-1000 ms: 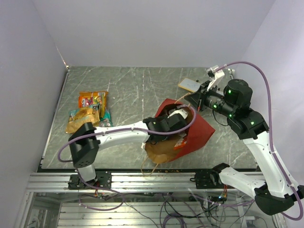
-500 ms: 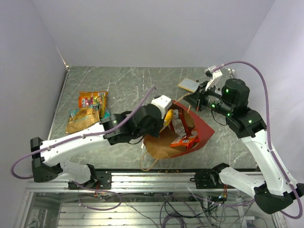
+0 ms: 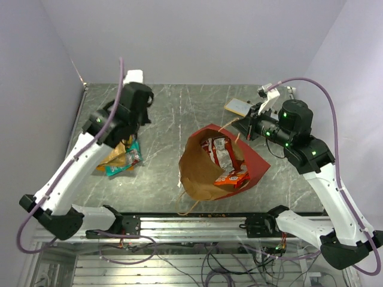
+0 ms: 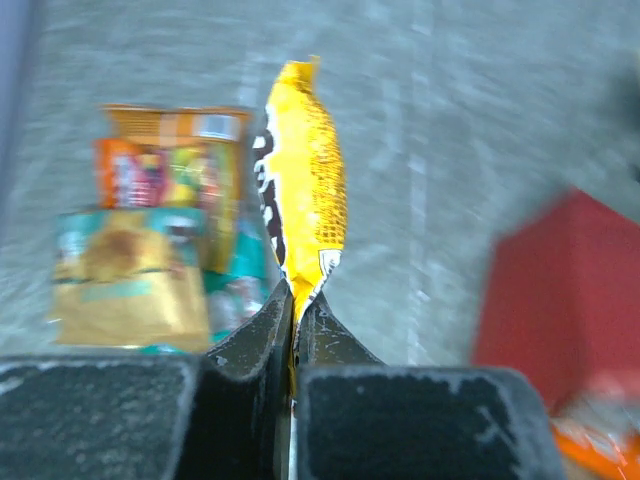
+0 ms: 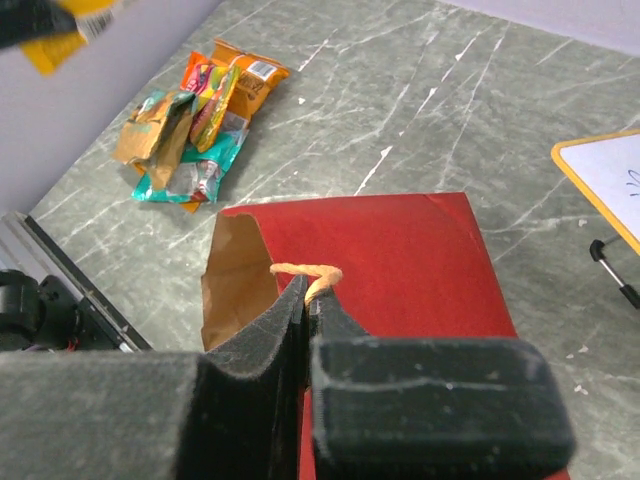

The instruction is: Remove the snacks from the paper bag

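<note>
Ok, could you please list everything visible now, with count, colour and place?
paper bag: one, red outside, brown inside, open, centre-right of table
packets in bag: at least two, orange-red, inside it
packet pile: several, orange, teal, tan, left side of table
yellow packet: one, yellow, in left tool
card: one, white with tan edge, far right
bag handle: one tan loop, in right tool
table: one, grey marbled
left tool: shut on yellow packet
right tool: shut on bag handle
</note>
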